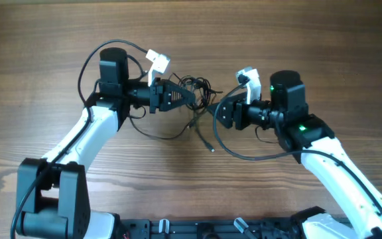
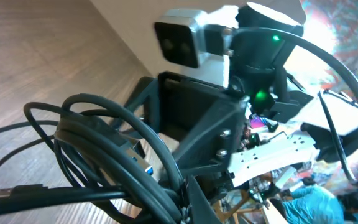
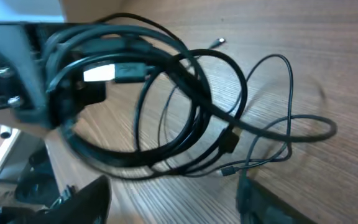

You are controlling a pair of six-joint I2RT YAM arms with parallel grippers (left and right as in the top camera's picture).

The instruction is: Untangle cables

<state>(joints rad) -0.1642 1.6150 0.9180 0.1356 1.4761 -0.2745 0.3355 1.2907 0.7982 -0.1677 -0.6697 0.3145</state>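
The only thing like a label, a pale patch (image 3: 98, 73) on a connector inside the bundle, is too glared and blurred to read (the right wrist view is soft all over). The cables (image 1: 194, 86) hang as a loose knot of thin black loops above the wooden table (image 1: 45, 40), in the middle of its far half, between the two grippers. The knot itself has no clear long axis. One strand (image 1: 201, 129) runs from it toward the near edge, slanting a little to the robot's right, and ends in a small plug (image 1: 212, 150) hanging above the wood, apart from both arms. The left gripper (image 1: 188, 98) points across the table toward its partner, jaws together and clamped on the left side of the knot, with several loops bunched close against it in the left wrist view. The right gripper (image 1: 219, 114) faces it from just beside the knot's other side. Its fingers (image 3: 89, 202) stand apart, one at each lower corner of its own camera view, with the loops hanging in the air ahead of them and nothing pinched between
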